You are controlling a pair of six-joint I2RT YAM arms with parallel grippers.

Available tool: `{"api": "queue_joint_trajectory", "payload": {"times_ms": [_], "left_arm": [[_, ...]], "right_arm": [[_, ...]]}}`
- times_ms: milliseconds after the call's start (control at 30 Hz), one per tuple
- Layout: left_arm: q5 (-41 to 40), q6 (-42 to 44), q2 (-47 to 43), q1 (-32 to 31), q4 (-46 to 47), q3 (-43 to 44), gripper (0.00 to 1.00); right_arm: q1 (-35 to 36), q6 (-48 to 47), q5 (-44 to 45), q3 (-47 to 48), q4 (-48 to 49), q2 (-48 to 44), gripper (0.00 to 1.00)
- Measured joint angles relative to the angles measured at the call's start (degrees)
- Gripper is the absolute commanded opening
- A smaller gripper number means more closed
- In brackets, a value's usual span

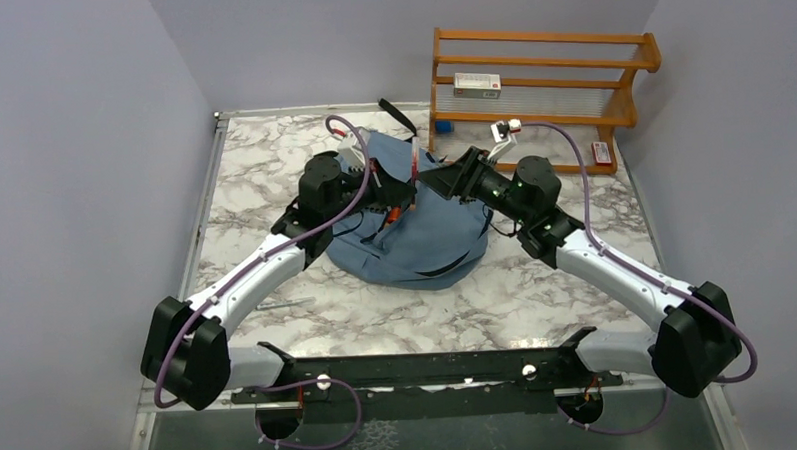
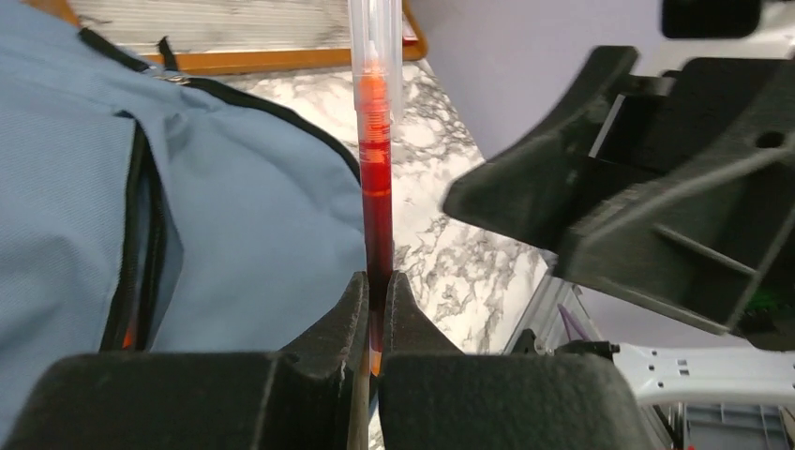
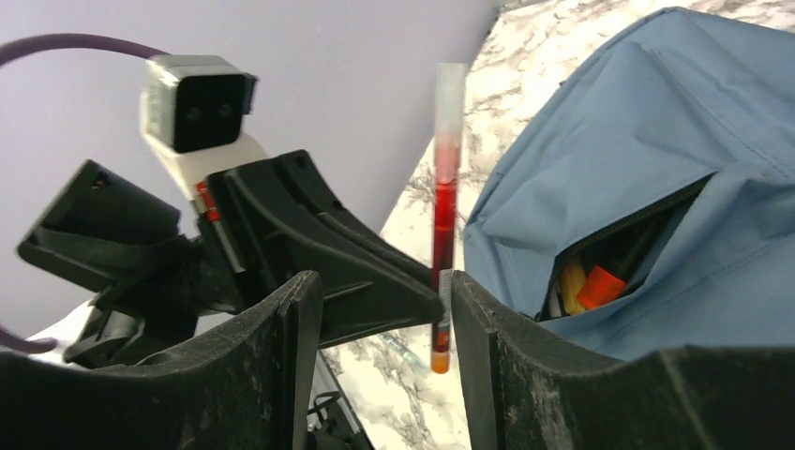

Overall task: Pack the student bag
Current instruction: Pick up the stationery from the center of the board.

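Left fingers [image 2: 330, 323] just beside student bag [image 2: 244, 216]

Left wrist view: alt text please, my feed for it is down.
The left hand is shut on a red pen that points straight up the frame. The blue student bag fills the left side, a zipper pocket open, and the black right hand sits close on the right.

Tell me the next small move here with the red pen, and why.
Probably close the right tool gently on the red pen. The left tool clamps its lower end, and it appears framed between the right tool's open fingers, so a handover looks set up. The pocket of the student bag is open alongside.
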Motion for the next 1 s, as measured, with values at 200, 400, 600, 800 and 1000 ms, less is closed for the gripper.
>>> {"api": "queue_joint_trajectory", "payload": {"times_ms": [200,400,600,800,1000], "left_arm": [[3.78,0.98,0.44,-1.01,1.62,0.28,0.0],[5.35,1.4,0.44,-1.86,2.38,0.28,0.0],[6.49,1.53,0.44,-2.08,2.34,0.28,0.0],[6.47,2.32,0.5,-2.08,1.97,0.26,0.29],[5.64,4.98,1.92,-2.1,0.11,2.36,0.63]], "right_arm": [[0.0,-0.46,1.84,1.29,-4.15,1.11,0.53],[0.0,-0.42,3.21,1.49,-5.81,1.25,0.43],[0.0,0.48,2.86,1.62,-5.64,2.71,0.24],[0.0,2.03,2.14,1.62,-4.68,3.1,0.04],[0.0,1.9,6.62,1.6,-8.41,1.84,0.0]]}}
